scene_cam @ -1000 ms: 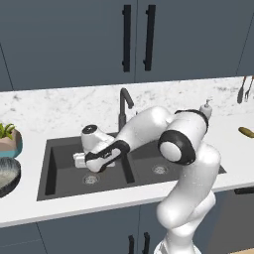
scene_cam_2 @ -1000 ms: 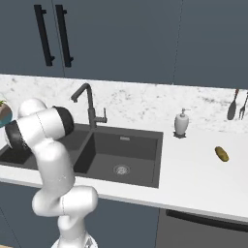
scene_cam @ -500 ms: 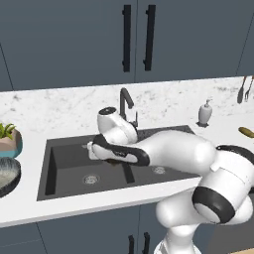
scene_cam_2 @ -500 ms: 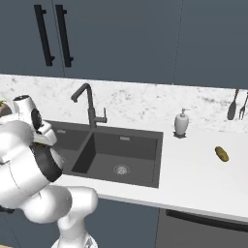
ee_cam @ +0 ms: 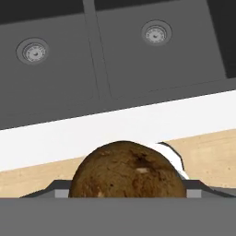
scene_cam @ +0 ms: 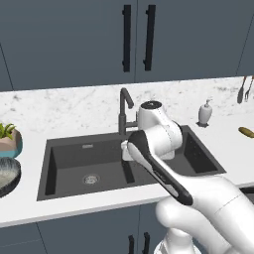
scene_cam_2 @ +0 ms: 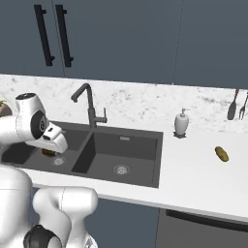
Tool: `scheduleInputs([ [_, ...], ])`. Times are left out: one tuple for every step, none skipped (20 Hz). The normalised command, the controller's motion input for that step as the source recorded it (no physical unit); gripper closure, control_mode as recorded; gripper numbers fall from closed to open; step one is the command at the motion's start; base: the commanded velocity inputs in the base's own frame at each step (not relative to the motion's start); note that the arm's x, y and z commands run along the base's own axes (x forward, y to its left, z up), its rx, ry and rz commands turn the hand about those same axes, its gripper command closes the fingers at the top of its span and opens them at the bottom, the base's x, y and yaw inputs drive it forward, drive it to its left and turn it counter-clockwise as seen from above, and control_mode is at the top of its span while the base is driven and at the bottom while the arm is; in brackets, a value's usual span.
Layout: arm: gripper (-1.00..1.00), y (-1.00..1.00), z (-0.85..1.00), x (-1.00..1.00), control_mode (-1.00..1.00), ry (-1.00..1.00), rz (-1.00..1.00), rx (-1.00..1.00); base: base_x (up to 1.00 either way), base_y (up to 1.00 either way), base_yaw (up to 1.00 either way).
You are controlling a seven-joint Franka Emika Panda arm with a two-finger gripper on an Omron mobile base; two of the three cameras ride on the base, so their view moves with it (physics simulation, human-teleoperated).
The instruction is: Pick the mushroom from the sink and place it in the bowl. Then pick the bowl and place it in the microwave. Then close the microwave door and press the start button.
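The brown mushroom [ee_cam: 125,174] sits between my gripper [ee_cam: 126,194] tips, which are shut on it, close to the hand camera. In the right base view the gripper [scene_cam_2: 48,150] hangs over the left basin of the dark sink [scene_cam_2: 127,147] with the mushroom [scene_cam_2: 48,153] under the hand. My folded arm covers the hand in the left base view, in front of the sink [scene_cam: 74,158]. The bowl [scene_cam: 6,176] stands on the counter at the far left edge. The microwave, its door and its start button are out of view.
A tall dark faucet [scene_cam: 124,106] rises behind the sink divider, close to my wrist. A potted plant [scene_cam: 8,138] stands behind the bowl. To the right are a soap dispenser [scene_cam_2: 181,122], a small yellow-green piece of food [scene_cam_2: 222,153] and hanging utensils [scene_cam_2: 237,104].
The hand has risen out of the left basin with the mushroom in it. The arm has folded up and back toward the base. The base has not moved.
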Motion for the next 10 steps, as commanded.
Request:
scheduleInputs([
  [1.00,-1.00,0.76,-0.66,-1.00,0.00,0.00,0.00,0.00,0.00,0.00],
  [1.00,-1.00,0.74,-0.54,-1.00,0.00,0.00,0.00,0.00,0.00,0.00],
  [1.00,-1.00,0.64,-0.41,-1.00,0.00,0.00,0.00,0.00,0.00,0.00],
  [1.00,-1.00,0.58,-0.37,-1.00,0.00,0.00,0.00,0.00,0.00,0.00],
  [1.00,-1.00,0.61,-0.42,-1.00,0.00,0.00,0.00,0.00,0.00,0.00],
  [1.00,-1.00,0.59,-0.37,-1.00,0.00,0.00,0.00,0.00,0.00,0.00],
  [1.00,-1.00,0.66,-0.45,-1.00,0.00,0.00,0.01,0.00,0.00,0.00],
  [1.00,-1.00,0.74,-0.46,-1.00,0.00,0.00,0.06,0.00,0.00,0.00],
  [1.00,-0.62,0.74,-0.42,-1.00,0.00,0.00,0.06,0.00,0.00,0.00],
  [1.00,-0.25,0.42,-0.46,-1.00,0.00,0.02,0.01,0.00,0.00,0.00],
])
